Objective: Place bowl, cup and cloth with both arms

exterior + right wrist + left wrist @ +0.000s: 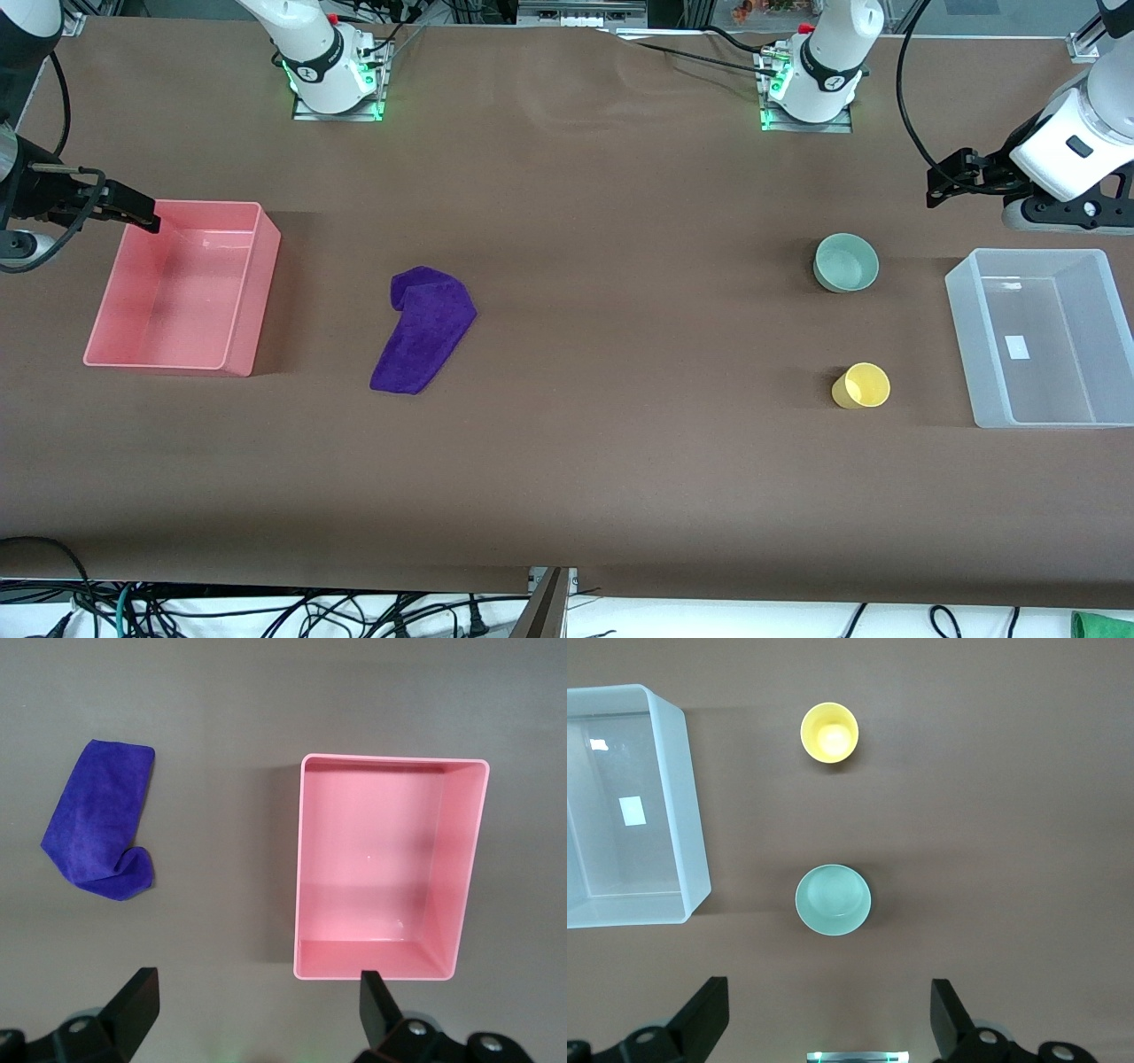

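Note:
The mint-green bowl [846,262] stands upright on the brown table toward the left arm's end; it also shows in the left wrist view [833,899]. The yellow cup [861,385] stands nearer the front camera than the bowl, and shows in the left wrist view [829,732]. The purple cloth [423,328] lies folded toward the right arm's end, and shows in the right wrist view [102,819]. My left gripper [941,186] [827,1019] is open and empty, up over bare table. My right gripper [137,214] [255,1005] is open and empty, over the pink bin's edge.
An empty pink bin [260,292] [299,868] sits at the right arm's end, beside the cloth. An empty clear plastic bin [961,346] [678,797] sits at the left arm's end, beside bowl and cup. Both arm bases stand along the table's farther edge.

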You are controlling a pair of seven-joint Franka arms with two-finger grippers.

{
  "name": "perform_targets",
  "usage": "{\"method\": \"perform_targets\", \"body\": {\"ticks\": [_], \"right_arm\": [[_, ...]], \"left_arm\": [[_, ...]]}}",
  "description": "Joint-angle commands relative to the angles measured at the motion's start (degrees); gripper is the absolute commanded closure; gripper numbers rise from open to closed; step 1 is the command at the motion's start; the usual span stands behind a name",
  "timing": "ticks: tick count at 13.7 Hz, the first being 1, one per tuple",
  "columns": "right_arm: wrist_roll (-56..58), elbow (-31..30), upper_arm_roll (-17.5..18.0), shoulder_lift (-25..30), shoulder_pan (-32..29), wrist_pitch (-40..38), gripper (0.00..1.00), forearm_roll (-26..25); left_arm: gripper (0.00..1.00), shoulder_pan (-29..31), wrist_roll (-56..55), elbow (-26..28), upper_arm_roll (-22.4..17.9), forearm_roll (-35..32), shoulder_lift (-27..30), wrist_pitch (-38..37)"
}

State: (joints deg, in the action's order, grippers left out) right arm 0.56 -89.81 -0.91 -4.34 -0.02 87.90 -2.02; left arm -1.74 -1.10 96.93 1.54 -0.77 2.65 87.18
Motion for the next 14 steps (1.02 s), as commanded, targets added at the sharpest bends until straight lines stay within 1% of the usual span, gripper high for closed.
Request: {"method": "perform_targets", "body": {"ticks": [1,10,14], "right_arm": [[0.4,1.74,0.12,-0.84,-0.51,-0.36,0.0,0.87],[0.49,1.74,0.12,-0.93,-0.51,-0.01,0.0,0.79],[0.4,1.74,0.12,-0.93,-0.51,-0.01,0.0,0.79]], "left_arm": [[0.0,0.16,0.3,-0.78,0.31,-0.11,0.34,-1.14],[0.0,0.16,-0.22,-0.43,0.48,-0.11,0.25,-2.01],[0.0,1.13,1.44,2.11,0.31,1.46,-0.89,-2.1]]}}
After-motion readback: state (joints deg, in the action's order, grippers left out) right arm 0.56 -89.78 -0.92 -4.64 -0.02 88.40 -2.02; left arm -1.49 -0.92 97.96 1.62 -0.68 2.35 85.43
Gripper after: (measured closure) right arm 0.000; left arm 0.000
